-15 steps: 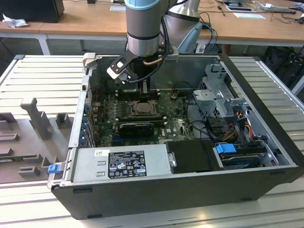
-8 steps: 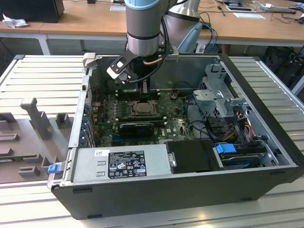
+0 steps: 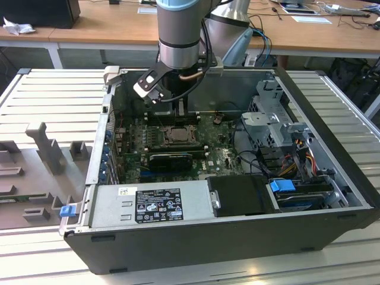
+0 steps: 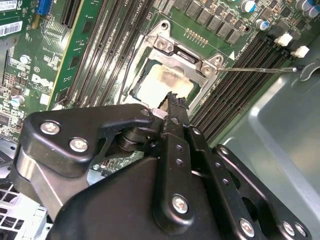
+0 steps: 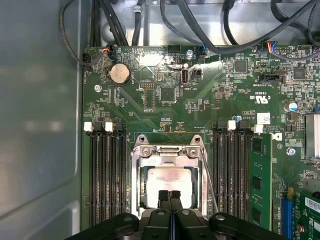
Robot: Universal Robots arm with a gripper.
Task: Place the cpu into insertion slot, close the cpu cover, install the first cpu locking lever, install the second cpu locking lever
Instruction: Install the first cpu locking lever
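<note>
Black tower computer case (image 3: 208, 249) lies on side, open, on pale slatted metal bench (image 3: 53, 89); likely so green motherboard (image 5: 165, 100) faces up to arm. Silver-grey metal frame cpu cover (image 5: 167, 150) looks folded down flat. Pale silver square cpu (image 5: 167, 181) sits in its window, between black memory slot banks (image 5: 105, 175). Thin wire locking lever (image 4: 255, 70) juts out over slots, seemingly unlatched. Black gripper (image 5: 170, 195): jaws pressed together, holding nothing, tips just over cpu's near edge; probably closed to act as a pusher.
</note>
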